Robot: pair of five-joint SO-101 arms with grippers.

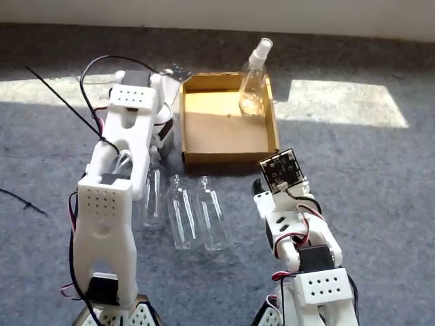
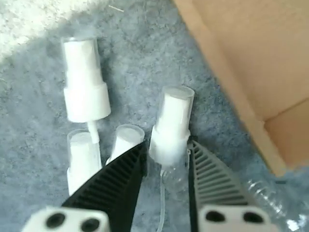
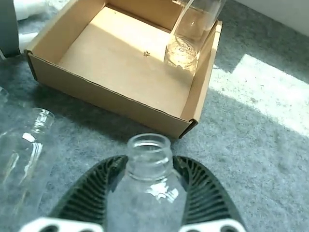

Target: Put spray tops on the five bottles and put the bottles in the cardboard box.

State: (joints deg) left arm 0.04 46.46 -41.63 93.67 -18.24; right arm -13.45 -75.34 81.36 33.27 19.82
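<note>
My left gripper [image 2: 166,147] is part open around a white spray top [image 2: 171,121] standing on the grey carpet beside the cardboard box [image 2: 227,72]. Three more spray tops [image 2: 84,87] lie close to it. My right gripper [image 3: 149,162] is shut on a clear bottle [image 3: 148,154] with an open neck, held in front of the box [image 3: 106,101]. In the high view the right gripper [image 1: 262,195] sits near the box's front right corner. One bottle with a spray top [image 1: 253,85] stands upright in the box's far right corner [image 1: 228,157]. Three open bottles [image 1: 182,210] lie side by side on the carpet.
The left arm [image 1: 129,129] stretches over the leftmost lying bottle [image 1: 153,197] toward the box's left side. Loose black cables [image 1: 61,98] trail on the carpet at the left. Open carpet lies right of the box and right arm.
</note>
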